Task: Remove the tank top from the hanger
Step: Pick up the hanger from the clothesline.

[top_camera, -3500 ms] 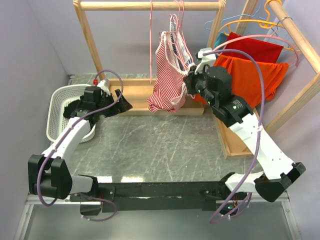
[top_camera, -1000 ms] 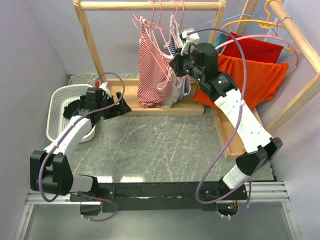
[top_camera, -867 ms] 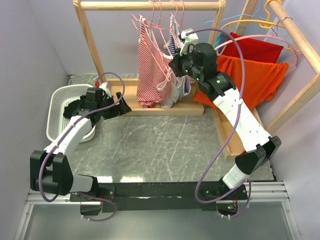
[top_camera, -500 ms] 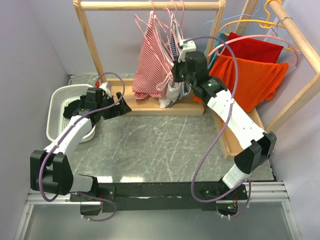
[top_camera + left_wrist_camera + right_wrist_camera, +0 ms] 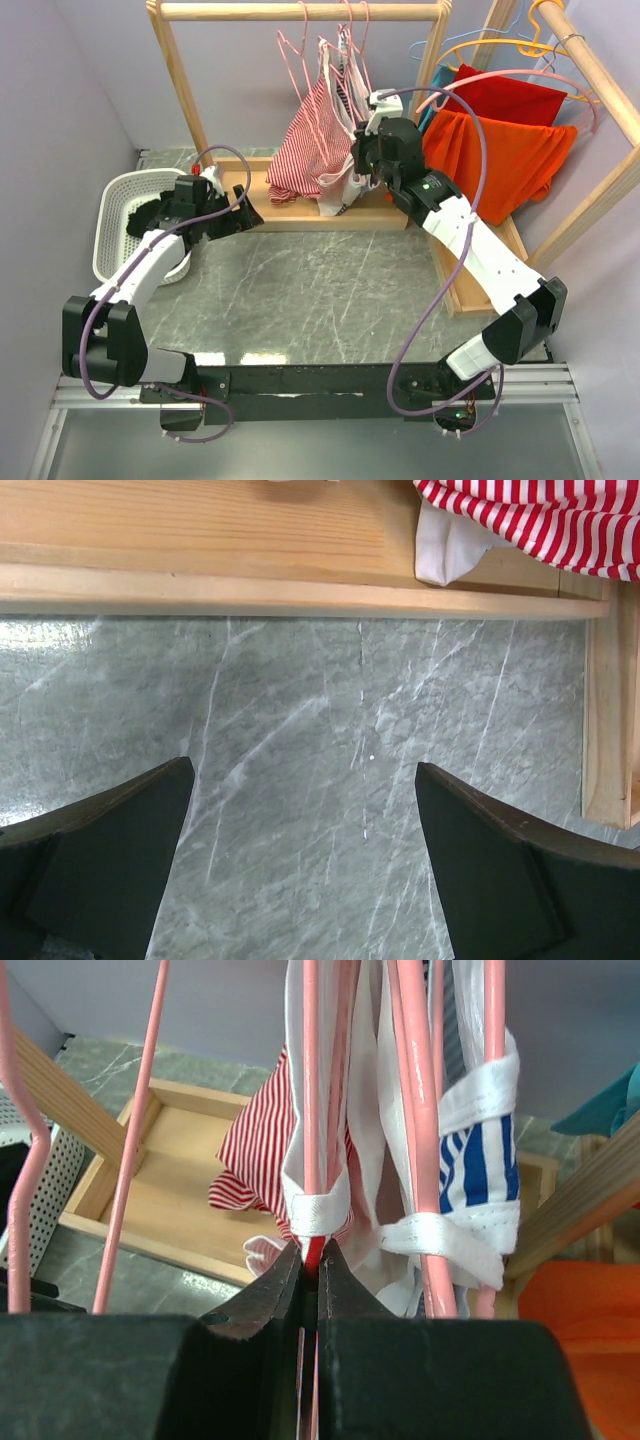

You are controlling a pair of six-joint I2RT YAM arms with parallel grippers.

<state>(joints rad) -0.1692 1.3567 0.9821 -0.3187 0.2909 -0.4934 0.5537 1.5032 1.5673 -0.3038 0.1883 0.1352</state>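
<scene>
The red-and-white striped tank top (image 5: 305,150) hangs bunched on a pink hanger (image 5: 300,45) from the wooden rail (image 5: 300,12). My right gripper (image 5: 362,165) is at its right edge. In the right wrist view that gripper (image 5: 312,1255) is shut on the pink hanger, just below a white strap wrapped round it. My left gripper (image 5: 245,212) hovers low by the rack's base. In its own view it stands open (image 5: 300,820) over bare marble, with the tank top's hem (image 5: 540,515) far ahead.
A blue-and-white striped garment (image 5: 480,1160) hangs on neighbouring pink hangers. The rack's wooden base (image 5: 250,550) lies in front of the left gripper. A white basket (image 5: 115,230) sits at the left. Orange and red clothes (image 5: 500,150) hang on a second rack at the right.
My right gripper has dropped lower and nearer while holding the hanger. The tank top's hem has swung toward the left. The left arm has stayed still.
</scene>
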